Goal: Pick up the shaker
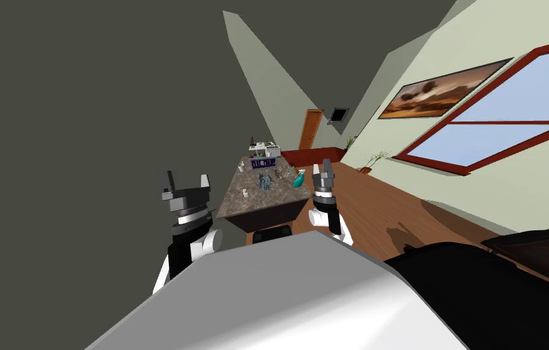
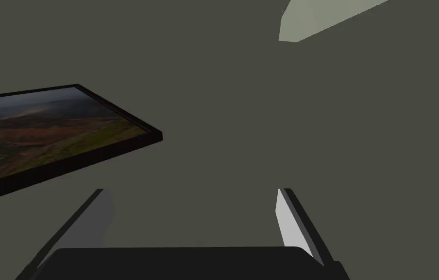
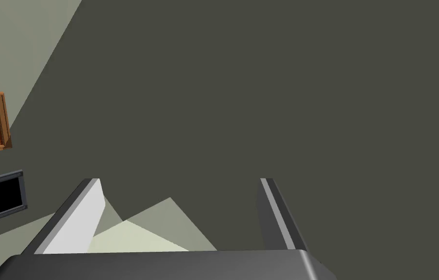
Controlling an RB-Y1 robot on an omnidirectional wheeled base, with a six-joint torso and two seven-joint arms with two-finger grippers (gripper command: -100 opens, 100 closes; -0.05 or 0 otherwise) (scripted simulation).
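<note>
- L gripper (image 1: 187,181): left of centre in head view, raised, pointing up. Its fingers (image 2: 286,218) stand wide apart w/ nothing between them.
- R gripper (image 1: 321,169): just right of centre in head view, also raised. Jaws spread in the R wrist view, empty.
- table (image 1: 267,202): stone-patterned top at centre of frame, seen between the two grippers and beyond them, well apart from both.
- shaker (image 1: 245,193): prob. the small white item on the near-left part of the tabletop, but too small to confirm. A second small white item (image 1: 242,166) stands farther back by the left edge, so the ID is uncertain.
- Other items on top: teal bottle (image 1: 299,179) at the right edge, dark box (image 1: 263,163) at the far end, grey clutter (image 1: 265,181) mid-top.
- Step (judged): approach, pre-reach. Nothing grasped yet.
- Next move calls for: closing in on the table, lowering one arm, and settling which white item is the target. Then spread jaws go around it w/o knocking its neighbours.
</note>
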